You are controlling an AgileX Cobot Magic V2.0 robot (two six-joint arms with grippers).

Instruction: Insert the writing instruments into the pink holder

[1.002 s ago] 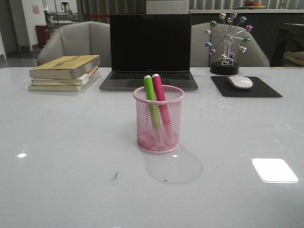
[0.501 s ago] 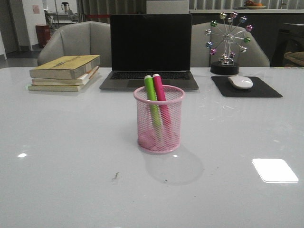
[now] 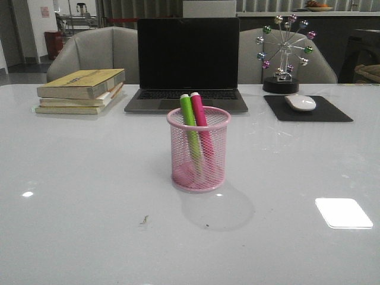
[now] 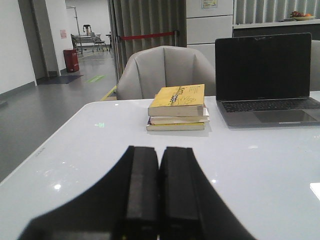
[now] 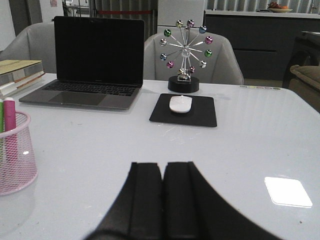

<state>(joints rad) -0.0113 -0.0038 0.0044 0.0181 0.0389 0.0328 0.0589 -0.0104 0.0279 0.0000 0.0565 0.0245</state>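
Green marker (image 3: 189, 127) and pink marker (image 3: 200, 122) stand in the pink holder (image 3: 198, 149); light, rigid, slick plastic, best gripped mid-barrel; left gripper (image 4: 159, 192) and right gripper (image 5: 163, 197) fingers pressed together, empty.

Laptop (image 3: 187, 59), books (image 3: 80, 90), mouse (image 3: 300, 102).

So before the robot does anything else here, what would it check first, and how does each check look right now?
1. Green marker inside the pink holder: ok.
2. Pink marker inside the holder: ok.
3. Holder upright on the table: ok.
4. Left gripper shut and holding nothing: ok.
5. Right gripper shut and holding nothing: ok.
6. Any other pen left lying out of the cameras' sight: cannot tell.
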